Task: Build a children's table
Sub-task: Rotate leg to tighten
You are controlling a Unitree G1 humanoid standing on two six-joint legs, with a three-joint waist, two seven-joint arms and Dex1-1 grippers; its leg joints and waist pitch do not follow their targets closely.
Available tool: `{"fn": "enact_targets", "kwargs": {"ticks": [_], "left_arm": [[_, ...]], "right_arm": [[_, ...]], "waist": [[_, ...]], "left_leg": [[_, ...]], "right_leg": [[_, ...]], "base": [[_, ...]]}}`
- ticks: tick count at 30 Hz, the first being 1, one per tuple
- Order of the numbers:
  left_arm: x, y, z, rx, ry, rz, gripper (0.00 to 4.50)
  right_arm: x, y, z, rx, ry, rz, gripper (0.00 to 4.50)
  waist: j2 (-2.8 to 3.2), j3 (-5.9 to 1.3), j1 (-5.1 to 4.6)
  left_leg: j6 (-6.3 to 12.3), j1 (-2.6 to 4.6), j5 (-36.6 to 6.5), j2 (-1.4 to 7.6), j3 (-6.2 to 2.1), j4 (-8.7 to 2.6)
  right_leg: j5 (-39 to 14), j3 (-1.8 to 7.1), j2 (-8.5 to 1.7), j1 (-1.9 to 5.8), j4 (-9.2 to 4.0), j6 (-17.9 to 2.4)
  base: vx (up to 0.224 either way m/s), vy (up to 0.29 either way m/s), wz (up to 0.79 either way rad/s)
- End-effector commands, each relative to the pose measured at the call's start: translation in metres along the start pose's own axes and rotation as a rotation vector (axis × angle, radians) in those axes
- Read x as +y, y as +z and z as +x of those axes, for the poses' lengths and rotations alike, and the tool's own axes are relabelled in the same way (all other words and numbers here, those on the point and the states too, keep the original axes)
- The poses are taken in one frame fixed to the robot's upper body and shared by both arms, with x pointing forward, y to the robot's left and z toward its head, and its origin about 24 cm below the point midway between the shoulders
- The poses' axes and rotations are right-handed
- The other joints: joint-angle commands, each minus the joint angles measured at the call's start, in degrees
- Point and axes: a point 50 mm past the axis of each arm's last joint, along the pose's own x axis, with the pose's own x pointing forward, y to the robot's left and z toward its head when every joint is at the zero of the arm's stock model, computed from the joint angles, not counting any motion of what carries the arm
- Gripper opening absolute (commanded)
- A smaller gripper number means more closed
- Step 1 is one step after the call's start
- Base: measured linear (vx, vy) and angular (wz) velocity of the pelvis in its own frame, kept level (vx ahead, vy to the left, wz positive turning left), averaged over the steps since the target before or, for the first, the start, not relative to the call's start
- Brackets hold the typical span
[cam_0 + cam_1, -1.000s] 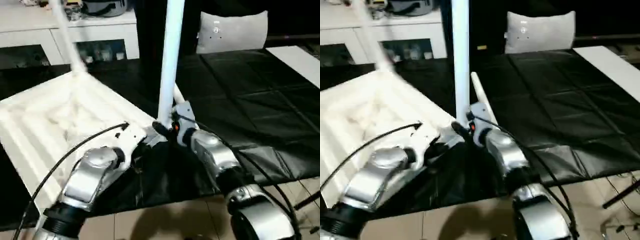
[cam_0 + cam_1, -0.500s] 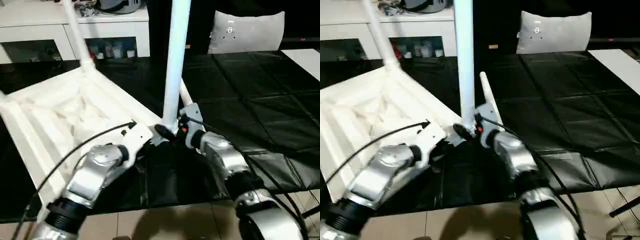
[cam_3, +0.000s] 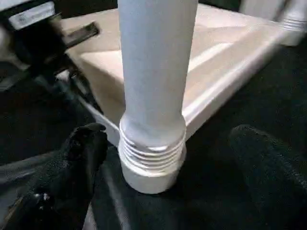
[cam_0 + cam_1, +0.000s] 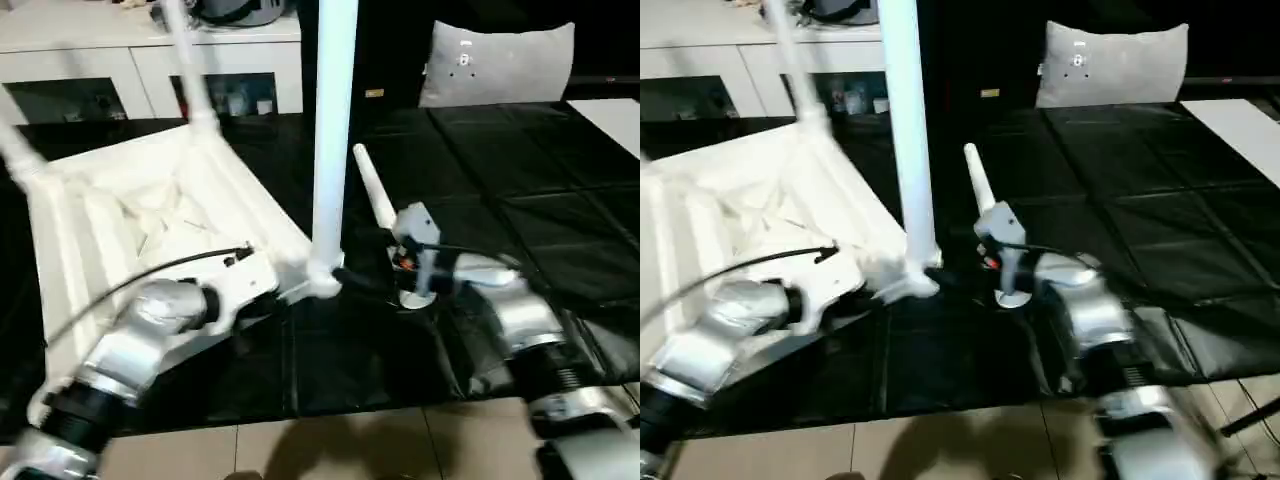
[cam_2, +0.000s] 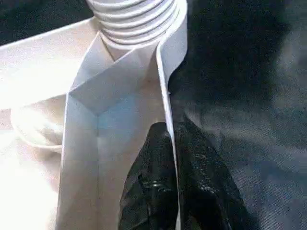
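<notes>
Two head views, side by side, looking forward and down over silver forearms at the black worktop (image 4: pixel 520 200) and upturned table top (image 4: pixel 130 215). Left wrist view pressed close against the table rim (image 5: pixel 168 72), facing a threaded socket (image 5: pixel 136 19). Right wrist view, near and low, facing the same corner's upright leg (image 3: pixel 156 72).

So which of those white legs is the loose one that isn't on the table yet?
Start from the upside-down white table top on the black mat; legs already stand up from its corners, the nearest one by the robot's arms. Just right of that upright leg, the loose leg lies on the mat, beside the right gripper. It alone lies flat, joined to nothing.
</notes>
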Motion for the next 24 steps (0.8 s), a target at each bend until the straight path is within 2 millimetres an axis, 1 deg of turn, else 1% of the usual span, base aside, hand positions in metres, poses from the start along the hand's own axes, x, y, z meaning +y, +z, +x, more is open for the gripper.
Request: {"fn": "enact_targets", "kwargs": {"ticks": [1,2,4,6,7,10,11,12,13,15,16,17,20,21,22,23,24], "left_arm": [[-0.011,0.006,0.007,0.009,-0.142,0.098,0.00],[-0.015,0.007,0.007,0.001,-0.189,0.117,0.00],[-0.015,0.007,0.007,-0.001,-0.198,0.120,0.00],[-0.017,0.009,0.007,-0.014,-0.232,0.131,0.00],[-0.018,0.010,0.007,-0.018,-0.244,0.135,0.00],[-0.018,0.010,0.006,-0.025,-0.264,0.148,0.00],[-0.018,0.011,0.006,-0.029,-0.275,0.153,0.00],[-0.018,0.011,0.006,-0.030,-0.277,0.154,0.00],[-0.018,0.012,0.006,-0.036,-0.292,0.160,0.00],[-0.018,0.011,0.007,-0.035,-0.297,0.162,0.00],[-0.018,0.011,0.007,-0.035,-0.299,0.163,0.00],[-0.017,0.011,0.007,-0.035,-0.300,0.163,0.00],[-0.017,0.010,0.008,-0.035,-0.302,0.164,0.00],[-0.017,0.009,0.008,-0.034,-0.302,0.164,0.00],[-0.017,0.009,0.009,-0.034,-0.302,0.164,0.00],[-0.018,0.008,0.009,-0.033,-0.302,0.163,0.00],[-0.018,0.007,0.009,-0.032,-0.303,0.162,0.00]], "right_arm": [[0.007,-0.002,0.006,0.036,0.062,-0.027,4.48],[0.009,-0.003,0.010,0.042,0.087,-0.032,4.48],[0.010,-0.003,0.011,0.043,0.094,-0.032,4.48],[0.015,-0.006,0.013,0.058,0.139,-0.030,4.48],[0.016,-0.007,0.015,0.063,0.150,-0.030,4.18],[0.018,-0.009,0.016,0.074,0.165,-0.020,4.04],[0.018,-0.009,0.017,0.074,0.167,-0.013,3.93],[0.018,-0.009,0.018,0.073,0.168,-0.009,3.93],[0.018,-0.011,0.019,0.072,0.179,0.011,3.72],[0.019,-0.012,0.020,0.076,0.188,0.023,3.68],[0.020,-0.013,0.020,0.077,0.192,0.027,3.47],[0.020,-0.013,0.020,0.079,0.196,0.028,3.47],[0.021,-0.015,0.019,0.084,0.209,0.033,3.17],[0.022,-0.016,0.019,0.089,0.215,0.036,3.17],[0.023,-0.017,0.018,0.092,0.219,0.039,3.03],[0.023,-0.017,0.018,0.095,0.222,0.040,2.88],[0.024,-0.018,0.018,0.097,0.224,0.043,2.88]], "waist": [[0.64,-3.55,-0.11],[0.77,-3.61,0.05],[0.68,-3.66,0.09],[0.74,-3.67,0.32],[0.77,-3.69,0.46],[0.70,-3.66,0.85],[0.72,-3.67,0.97],[0.72,-3.67,0.97],[0.66,-3.64,0.98],[0.66,-3.62,0.96],[0.63,-3.62,0.98],[0.65,-3.62,1.00],[0.57,-3.65,1.03],[0.58,-3.63,1.04],[0.50,-3.60,1.05],[0.61,-3.59,1.10],[0.58,-3.62,1.09]], "left_leg": [[3.60,-0.61,-9.1,0.80,0.61,-4.17],[3.19,-0.65,-9.4,0.88,0.57,-4.22],[2.86,-0.61,-9.4,0.95,0.56,-4.28],[2.75,-0.57,-9.4,0.98,0.57,-4.26],[2.71,-0.59,-9.4,1.02,0.59,-4.26],[2.43,-0.54,-9.6,1.01,0.63,-4.30],[2.30,-0.51,-9.8,1.04,0.62,-4.32],[2.30,-0.51,-9.8,1.04,0.62,-4.32],[2.14,-0.56,-10.1,1.01,0.60,-4.39],[2.02,-0.55,-10.4,0.99,0.59,-4.43],[1.96,-0.51,-10.4,0.99,0.60,-4.41],[1.90,-0.50,-10.4,1.02,0.58,-4.43],[2.03,-0.56,-10.0,1.04,0.60,-4.41],[2.03,-0.57,-10.0,1.03,0.60,-4.41],[2.03,-0.57,-10.0,1.01,0.62,-4.42],[1.96,-0.56,-10.2,1.01,0.61,-4.43],[1.92,-0.56,-10.2,1.02,0.59,-4.43]], "right_leg": [[-14.1,3.18,-2.88,3.38,-4.24,-10.0],[-14.1,3.25,-3.04,3.44,-4.19,-10.1],[-13.0,3.29,-2.95,3.40,-4.01,-10.3],[-12.2,3.33,-2.97,3.45,-3.88,-10.7],[-11.8,3.35,-2.95,3.46,-3.83,-10.8],[-12.4,3.41,-3.02,3.46,-3.89,-10.5],[-12.6,3.43,-3.05,3.47,-3.89,-10.4],[-12.6,3.43,-3.05,3.47,-3.89,-10.4],[-13.3,3.41,-3.03,3.52,-3.94,-10.2],[-13.8,3.40,-3.01,3.52,-3.98,-9.9],[-14.1,3.42,-3.04,3.47,-4.03,-9.8],[-14.2,3.43,-3.04,3.47,-4.04,-9.8],[-14.1,3.43,-3.04,3.50,-4.02,-9.6],[-14.1,3.42,-3.02,3.48,-4.01,-9.6],[-14.5,3.42,-3.02,3.48,-4.08,-9.4],[-15.1,3.42,-3.05,3.47,-4.14,-9.2],[-15.1,3.42,-3.08,3.48,-4.15,-9.2]], "base": [[0.000,0.000,0.00],[0.000,0.000,0.00],[0.000,0.000,0.00],[0.000,0.000,0.00],[0.000,0.000,0.00],[0.000,0.000,0.00],[0.000,0.000,0.00],[0.000,0.000,0.00],[0.000,0.000,0.00],[0.000,0.000,0.00],[0.000,0.000,0.00],[0.000,0.000,0.00],[0.000,0.000,0.00],[0.000,0.000,0.00],[0.000,0.000,0.00],[0.000,0.000,0.00],[0.000,0.000,0.00]]}}
